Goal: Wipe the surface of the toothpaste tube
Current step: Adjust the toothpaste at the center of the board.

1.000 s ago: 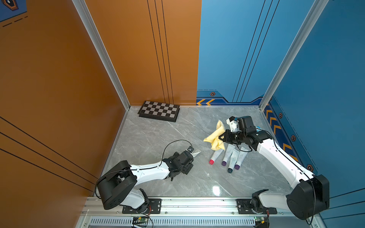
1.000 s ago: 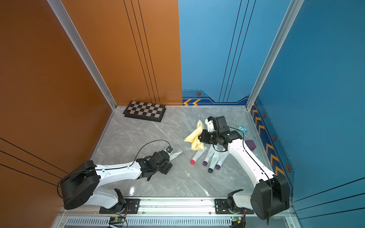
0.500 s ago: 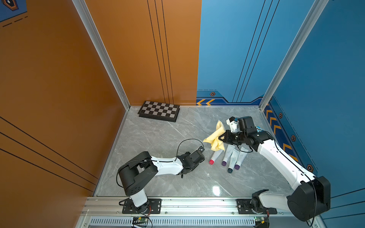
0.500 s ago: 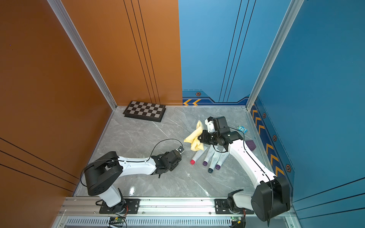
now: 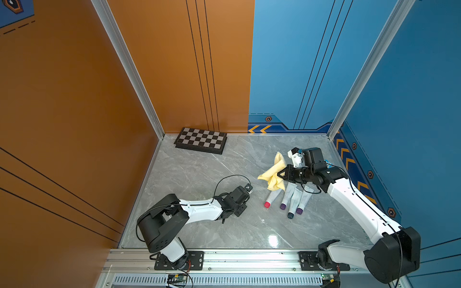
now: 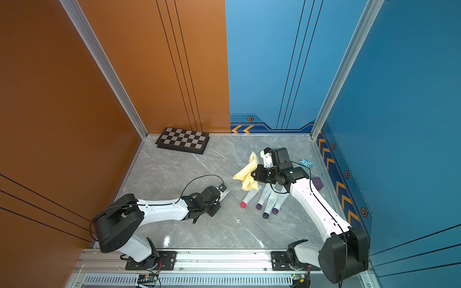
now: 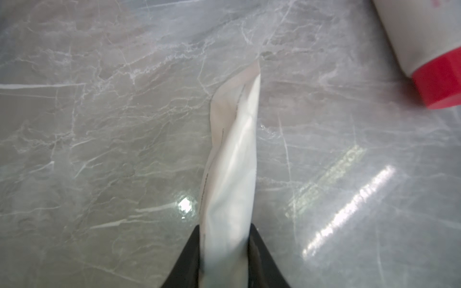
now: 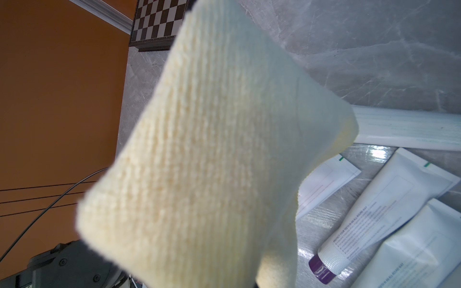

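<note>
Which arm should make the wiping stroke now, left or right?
Right: the right claw grips the yellow cloth, while the left claw is busy pinching the toothpaste tube, so it should probably just hold steady.

chessboard (image 5: 200,140), purple block (image 6: 317,182), perhaps blue toy (image 6: 305,163)

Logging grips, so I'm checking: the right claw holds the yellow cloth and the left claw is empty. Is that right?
Not quite. The right claw does hold the yellow cloth, but the left claw is not empty: the left wrist view shows it shut on a white tube.
</note>
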Robot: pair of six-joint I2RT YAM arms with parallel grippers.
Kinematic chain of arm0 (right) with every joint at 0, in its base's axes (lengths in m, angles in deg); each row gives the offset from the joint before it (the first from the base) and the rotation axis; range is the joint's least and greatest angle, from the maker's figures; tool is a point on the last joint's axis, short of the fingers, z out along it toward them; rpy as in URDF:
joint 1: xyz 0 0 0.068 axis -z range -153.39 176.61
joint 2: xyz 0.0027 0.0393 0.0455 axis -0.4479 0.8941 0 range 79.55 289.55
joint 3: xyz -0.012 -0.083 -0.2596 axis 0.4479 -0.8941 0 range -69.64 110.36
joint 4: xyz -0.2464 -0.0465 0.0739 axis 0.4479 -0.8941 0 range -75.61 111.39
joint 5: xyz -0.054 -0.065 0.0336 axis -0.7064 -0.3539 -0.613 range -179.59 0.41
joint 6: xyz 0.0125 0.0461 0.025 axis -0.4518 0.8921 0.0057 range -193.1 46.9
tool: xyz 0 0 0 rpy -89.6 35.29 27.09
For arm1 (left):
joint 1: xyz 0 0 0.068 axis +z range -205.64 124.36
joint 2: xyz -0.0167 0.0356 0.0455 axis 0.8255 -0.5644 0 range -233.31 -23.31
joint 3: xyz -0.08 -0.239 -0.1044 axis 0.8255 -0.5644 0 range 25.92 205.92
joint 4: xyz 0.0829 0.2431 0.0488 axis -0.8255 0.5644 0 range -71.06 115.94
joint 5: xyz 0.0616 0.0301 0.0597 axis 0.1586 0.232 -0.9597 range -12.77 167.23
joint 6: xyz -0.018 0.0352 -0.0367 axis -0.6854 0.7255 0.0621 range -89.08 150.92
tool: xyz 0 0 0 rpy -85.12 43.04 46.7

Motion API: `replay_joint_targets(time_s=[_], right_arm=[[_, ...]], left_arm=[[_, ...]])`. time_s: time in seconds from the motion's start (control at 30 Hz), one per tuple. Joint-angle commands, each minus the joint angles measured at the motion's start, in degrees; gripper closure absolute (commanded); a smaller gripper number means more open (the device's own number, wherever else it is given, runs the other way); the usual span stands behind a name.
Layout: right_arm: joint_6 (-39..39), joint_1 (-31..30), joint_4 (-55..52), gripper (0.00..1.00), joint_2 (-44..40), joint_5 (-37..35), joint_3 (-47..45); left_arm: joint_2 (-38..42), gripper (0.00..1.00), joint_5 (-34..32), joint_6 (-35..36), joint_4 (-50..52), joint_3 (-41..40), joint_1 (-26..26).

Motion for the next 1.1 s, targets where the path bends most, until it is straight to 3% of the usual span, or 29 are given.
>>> replay_joint_targets(time_s=[0.0, 0.1, 0.23, 0.37, 0.43, 0.53, 0.7, 0.87, 0.97, 1.07], right_arm=[[-0.3, 0.5, -1.4, 1.00, -1.2, 1.4, -0.3], [-0.2, 0.4, -1.4, 1.00, -0.8, 1.6, -0.1], [-0.2, 0.3, -1.5, 1.00, -0.8, 1.6, 0.0], [-0.2, 0.3, -1.4, 1.00, -0.7, 1.8, 0.1], [-0.2, 0.4, -1.4, 1.00, -0.7, 1.8, 0.2], [-0.2, 0.4, -1.4, 1.00, -0.9, 2.4, 0.1], [-0.3, 0.3, -1.4, 1.00, -1.5, 2.7, 0.0], [-0.3, 0.4, -1.4, 1.00, -1.6, 2.7, 0.1], [-0.3, 0.4, -1.3, 1.00, -1.7, 3.0, 0.2], [-0.5, 0.5, -1.4, 1.00, -1.7, 2.9, 0.3]], left_arm=[[3.6, 0.70, 19.1, -2.8, -2.6, -2.0, 5.4], [3.4, 0.70, 32.2, -4.2, -3.9, -1.4, 10.4], [-0.2, 0.70, 44.3, -5.4, -3.9, 1.0, 12.6], [-9.1, 0.69, 58.6, -7.1, -3.9, 5.0, 13.5], [-13.8, 0.70, 62.2, -8.1, -3.9, 6.8, 13.5], [-17.7, 0.65, 61.2, -7.9, -1.5, 8.7, 13.5], [-19.3, 0.55, 51.5, -5.3, 6.4, 11.6, 14.0], [-16.3, 0.44, 42.4, -5.7, 7.1, 10.8, 15.9], [-14.0, 0.44, 36.0, -5.0, 8.5, 10.6, 16.8], [-10.9, 0.44, 34.1, -5.0, 8.5, 9.6, 17.2]])
